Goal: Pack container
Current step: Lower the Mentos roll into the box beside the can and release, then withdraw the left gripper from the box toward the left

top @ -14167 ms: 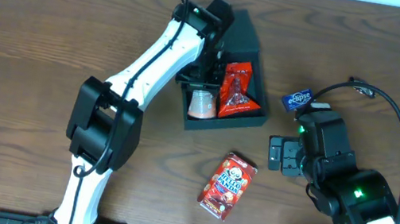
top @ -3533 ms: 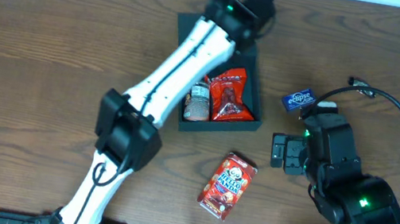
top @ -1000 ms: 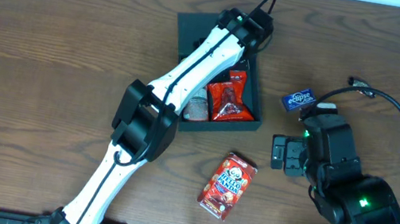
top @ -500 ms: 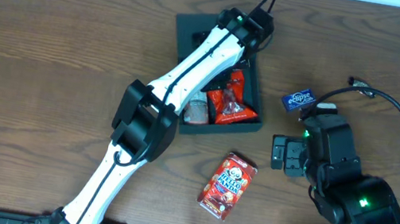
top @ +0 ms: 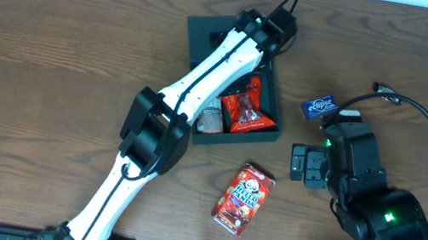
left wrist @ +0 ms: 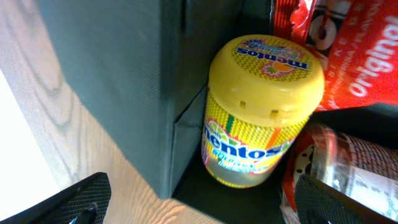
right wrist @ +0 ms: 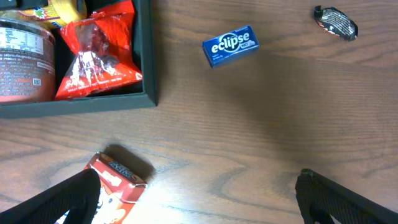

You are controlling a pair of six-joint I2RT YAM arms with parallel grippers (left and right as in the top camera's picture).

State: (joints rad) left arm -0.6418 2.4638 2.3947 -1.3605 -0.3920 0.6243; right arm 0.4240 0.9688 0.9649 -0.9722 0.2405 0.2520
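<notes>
Your brown wood-grain table [top: 33,65] carries everything; the white left arm [top: 204,75] stretches across it to the dark teal-grey square matte container [top: 238,133], which sits at the far middle with a raised back panel at its far end.

Your left gripper [left wrist: 202,194] hangs over the container's far end, jaws spread wide and holding nothing; the right gripper [right wrist: 202,196] hovers over bare wood to the container's right, equally wide and empty-handed.

A red cardboard Hello Panda carton [top: 243,199] lies flat on the table just in front of the container, apart from it.

Inside the container, a glossy red snack bag [top: 247,112] fills the right side; a clear round jar with a dark label [right wrist: 22,59] lies beside it on the left; a yellow plastic Mentos bottle [left wrist: 261,112] rests at the far end, against the inner wall.

A small blue Eclipse gum pack [top: 317,107] lies on the table right of the container; further right, the right wrist view shows a tiny dark crumpled wrapper [right wrist: 336,22] — too small to identify.
</notes>
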